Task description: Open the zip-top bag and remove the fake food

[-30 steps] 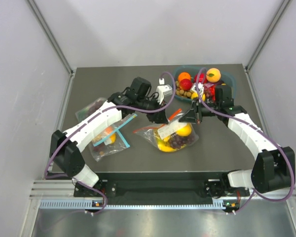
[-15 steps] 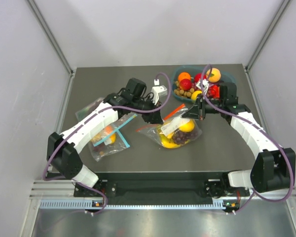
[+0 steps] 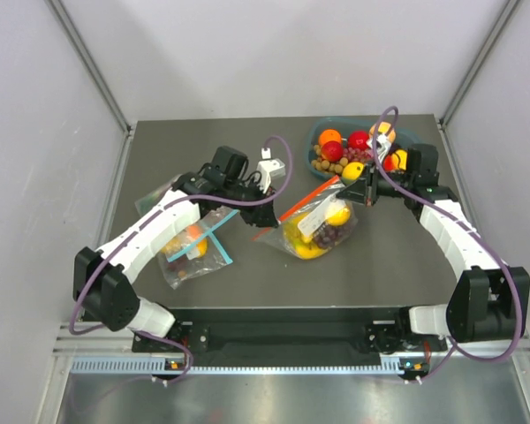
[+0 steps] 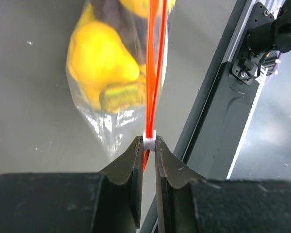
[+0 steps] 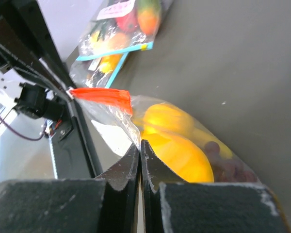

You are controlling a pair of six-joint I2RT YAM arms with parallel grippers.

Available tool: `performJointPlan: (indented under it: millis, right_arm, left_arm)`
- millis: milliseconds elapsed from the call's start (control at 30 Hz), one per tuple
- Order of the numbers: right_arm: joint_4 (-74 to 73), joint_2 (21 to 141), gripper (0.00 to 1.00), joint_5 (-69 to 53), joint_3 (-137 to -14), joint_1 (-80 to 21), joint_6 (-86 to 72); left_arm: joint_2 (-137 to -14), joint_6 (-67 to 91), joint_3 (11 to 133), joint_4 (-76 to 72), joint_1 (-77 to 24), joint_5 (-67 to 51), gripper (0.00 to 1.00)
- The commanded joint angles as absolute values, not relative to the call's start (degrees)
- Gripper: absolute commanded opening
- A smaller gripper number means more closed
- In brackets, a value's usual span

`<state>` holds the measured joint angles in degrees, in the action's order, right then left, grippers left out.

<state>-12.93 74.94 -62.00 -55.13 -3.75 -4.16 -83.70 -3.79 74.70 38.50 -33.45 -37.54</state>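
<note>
At the tip of the left gripper [image 4: 149, 142], the jaws are closed down to a thin gap on the small white slider [image 4: 149, 139] of the red-orange strip [image 4: 155, 73]. The strip runs straight away from the fingers along the top of the bag [image 4: 94, 111]. This grip looks meant for drawing the slider along the strip. The right gripper [image 5: 140, 144] pinches the clear plastic of the bag just below the strip's far end, with its jaws all but touching. It probably serves as an anchor, so that the strip is stretched taut between the two arms and does not crumple.

From above, the bag sits mid-table between the two grippers, its mouth held up and slanting. The fruit [image 3: 307, 240] sags in the lower part: yellow pieces, with dark grapes [image 3: 329, 234] beside them, all inside the plastic. Two other bags [image 3: 194, 252] with teal strips lie to the left on the table [image 3: 380, 265]. A bowl [image 3: 407, 132] of loose fruit stands behind the right wrist.

I cannot tell whether the bag's bottom rests on the table or hangs just clear. Just past the slider the strip shows as two red lines, but it is not clear that the mouth has parted. The yellow pieces are blurred, so banana and lemon are hard to separate. The right fingers hide the corner they hold
</note>
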Motion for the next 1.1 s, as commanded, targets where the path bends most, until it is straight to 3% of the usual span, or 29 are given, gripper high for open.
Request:
performJointPlan:
  millis: [0, 467, 1067]
  right_arm:
    - [-5.7, 73.5, 0.00, -59.9, -55.6, -1.4, -6.4]
    - [6.1, 76.6, 0.00, -55.2, -53.7, -0.4, -13.2]
    - [5.5, 83.1, 0.00, -52.9, -59.4, 1.2, -13.3]
  left_arm:
    - [-80.2, -4.4, 73.4, 41.4, -32.9, -37.1, 0.00]
    - [-78.0, -3.9, 70.6, 43.5, -32.3, -35.2, 0.00]
    - [-76.5, 2.6, 72.2, 37.8, -33.4, -35.3, 0.00]
